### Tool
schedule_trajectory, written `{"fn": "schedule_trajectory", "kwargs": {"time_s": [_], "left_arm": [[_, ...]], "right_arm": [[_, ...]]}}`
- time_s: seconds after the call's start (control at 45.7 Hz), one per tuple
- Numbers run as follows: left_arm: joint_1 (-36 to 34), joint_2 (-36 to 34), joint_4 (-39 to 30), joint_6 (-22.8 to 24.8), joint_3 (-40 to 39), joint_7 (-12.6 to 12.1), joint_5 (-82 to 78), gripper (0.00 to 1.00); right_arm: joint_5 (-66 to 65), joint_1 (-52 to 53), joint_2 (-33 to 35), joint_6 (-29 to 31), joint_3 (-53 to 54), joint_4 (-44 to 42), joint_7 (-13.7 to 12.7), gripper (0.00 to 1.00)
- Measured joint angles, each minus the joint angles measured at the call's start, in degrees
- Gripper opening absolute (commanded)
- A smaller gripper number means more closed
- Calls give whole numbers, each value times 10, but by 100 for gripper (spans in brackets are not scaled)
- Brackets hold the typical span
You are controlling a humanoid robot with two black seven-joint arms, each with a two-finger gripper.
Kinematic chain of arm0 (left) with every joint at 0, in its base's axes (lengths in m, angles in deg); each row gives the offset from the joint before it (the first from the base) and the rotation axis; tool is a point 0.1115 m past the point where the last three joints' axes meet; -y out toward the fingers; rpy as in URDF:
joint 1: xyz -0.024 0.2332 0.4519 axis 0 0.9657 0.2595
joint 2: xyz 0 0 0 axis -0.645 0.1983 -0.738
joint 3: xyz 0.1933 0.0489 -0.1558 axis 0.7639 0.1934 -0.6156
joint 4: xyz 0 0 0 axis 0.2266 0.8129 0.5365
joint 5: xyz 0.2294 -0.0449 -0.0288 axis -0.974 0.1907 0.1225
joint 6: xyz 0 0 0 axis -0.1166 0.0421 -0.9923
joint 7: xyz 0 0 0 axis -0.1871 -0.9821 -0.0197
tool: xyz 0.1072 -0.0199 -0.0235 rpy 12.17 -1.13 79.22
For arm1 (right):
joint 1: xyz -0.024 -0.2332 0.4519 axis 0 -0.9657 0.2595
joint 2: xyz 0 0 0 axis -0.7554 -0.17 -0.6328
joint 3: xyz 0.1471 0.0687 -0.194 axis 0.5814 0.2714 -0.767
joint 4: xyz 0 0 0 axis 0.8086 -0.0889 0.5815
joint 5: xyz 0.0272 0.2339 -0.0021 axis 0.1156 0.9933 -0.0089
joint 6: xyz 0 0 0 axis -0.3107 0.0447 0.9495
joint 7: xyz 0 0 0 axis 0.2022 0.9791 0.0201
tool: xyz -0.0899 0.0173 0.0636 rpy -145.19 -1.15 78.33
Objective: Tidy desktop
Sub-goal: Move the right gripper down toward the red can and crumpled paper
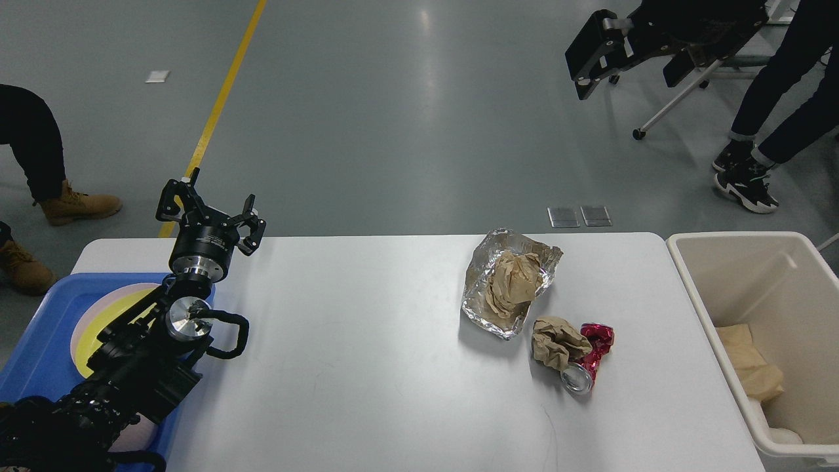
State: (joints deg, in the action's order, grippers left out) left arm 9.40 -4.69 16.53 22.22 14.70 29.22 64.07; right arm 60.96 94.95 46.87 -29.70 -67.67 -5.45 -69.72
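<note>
The white desktop (367, 367) carries a crumpled foil tray (478, 288) holding a wad of brown paper (514, 278). Just in front of it lie a brown paper ball (554, 341) and a crushed red can (590, 357), touching each other. My left gripper (210, 211) stands open and empty, pointing level away from me over the table's far left corner. My right gripper (639, 62) hangs high at the top right, well above the floor beyond the table. Its two dark fingers are apart with nothing between them.
A cream bin (688, 288) at the table's right end holds brown paper (750, 370). A blue tray (39, 367) with a yellow plate (111, 314) sits at the left, partly under my left arm. People's legs and a chair (682, 98) stand on the floor beyond.
</note>
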Motion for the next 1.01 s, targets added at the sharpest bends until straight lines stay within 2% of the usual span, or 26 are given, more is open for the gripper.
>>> {"fn": "schedule_trajectory", "kwargs": {"time_s": [0.109, 0.219, 0.263, 0.328, 0.634, 0.809, 1.006], "left_arm": [[0, 0, 0, 0, 0, 0, 0, 96], [0, 0, 0, 0, 0, 0, 0, 96], [0, 0, 0, 0, 0, 0, 0, 96], [0, 0, 0, 0, 0, 0, 0, 96], [0, 0, 0, 0, 0, 0, 0, 96], [0, 0, 0, 0, 0, 0, 0, 96], [0, 0, 0, 0, 0, 0, 0, 96]], "right_arm": [[-4, -13, 2, -12, -12, 116, -1, 96], [-7, -20, -5, -138, -22, 242, -1, 97], [-7, -28, -14, -186, -23, 274, 0, 97], [-4, -43, -28, -224, -22, 293, 0, 97], [9, -186, -55, -310, -19, 263, -4, 98], [7, -298, -70, -346, -17, 194, -5, 98], [4, -380, -113, -355, -15, 118, -5, 97]]}}
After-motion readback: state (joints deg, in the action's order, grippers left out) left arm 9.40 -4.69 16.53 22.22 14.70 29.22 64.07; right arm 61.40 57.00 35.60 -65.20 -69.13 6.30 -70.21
